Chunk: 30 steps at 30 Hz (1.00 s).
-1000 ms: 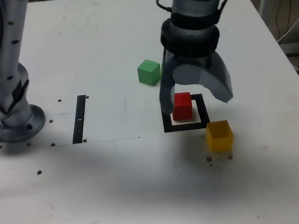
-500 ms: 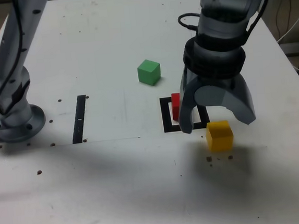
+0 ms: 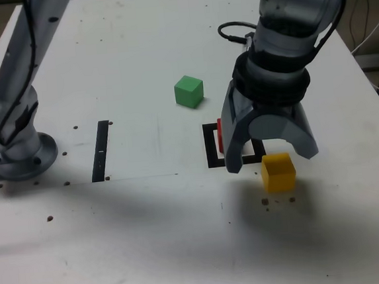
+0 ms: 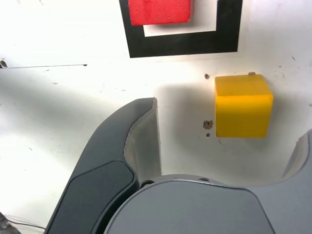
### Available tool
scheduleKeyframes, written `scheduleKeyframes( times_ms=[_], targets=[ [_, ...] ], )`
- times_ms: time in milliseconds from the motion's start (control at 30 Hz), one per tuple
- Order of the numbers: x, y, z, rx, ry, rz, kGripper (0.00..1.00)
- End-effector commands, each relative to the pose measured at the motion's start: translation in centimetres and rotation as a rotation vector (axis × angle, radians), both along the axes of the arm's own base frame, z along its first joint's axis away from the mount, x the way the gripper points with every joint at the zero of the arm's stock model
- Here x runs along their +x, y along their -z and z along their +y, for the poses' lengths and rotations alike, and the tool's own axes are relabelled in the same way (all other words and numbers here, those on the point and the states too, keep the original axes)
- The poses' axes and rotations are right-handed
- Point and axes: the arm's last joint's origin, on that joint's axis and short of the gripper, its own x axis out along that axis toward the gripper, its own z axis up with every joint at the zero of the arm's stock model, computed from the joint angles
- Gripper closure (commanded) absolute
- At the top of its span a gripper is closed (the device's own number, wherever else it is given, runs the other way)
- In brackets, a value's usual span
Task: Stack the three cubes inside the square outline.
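Observation:
My gripper (image 3: 272,156) is open and hovers just above the yellow cube (image 3: 278,172), which rests on the table outside the square outline (image 3: 211,148), near its front right corner in the exterior view. In the wrist view the yellow cube (image 4: 243,105) lies between my spread fingers (image 4: 141,141), touching neither. The red cube (image 4: 158,10) sits inside the square outline (image 4: 180,43); in the exterior view only a sliver of the red cube (image 3: 221,134) shows behind one finger. The green cube (image 3: 189,91) stands alone farther back, to the exterior view's left of the gripper.
A thin black strip (image 3: 101,150) lies on the white table (image 3: 151,238) toward the exterior view's left. The arm's base (image 3: 18,154) stands at the far left edge. Small dark screw holes dot the tabletop.
The open gripper has left the red cube in the outline and moved toward the exterior view's right and front, over the yellow cube. The cubes have not moved.

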Motion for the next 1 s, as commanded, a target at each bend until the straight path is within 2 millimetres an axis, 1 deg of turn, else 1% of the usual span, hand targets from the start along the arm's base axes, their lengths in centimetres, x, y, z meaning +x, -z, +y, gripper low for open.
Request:
scheduleKeyframes(
  times_ms=[0,233,500,700,967],
  targets=[
    [0.2,0.0,-0.1,-0.004,-0.005,-0.001,0.01],
    [1.1,0.6,-0.3,-0.014,-0.010,0.003,0.01],
    [2.4,2.6,-0.2,-0.026,-0.019,0.040,0.01],
    [3.2,4.1,-0.1,-0.037,-0.020,0.066,0.04],
    [3.6,4.6,0.1,-0.035,-0.020,0.068,0.09]
  ],
)
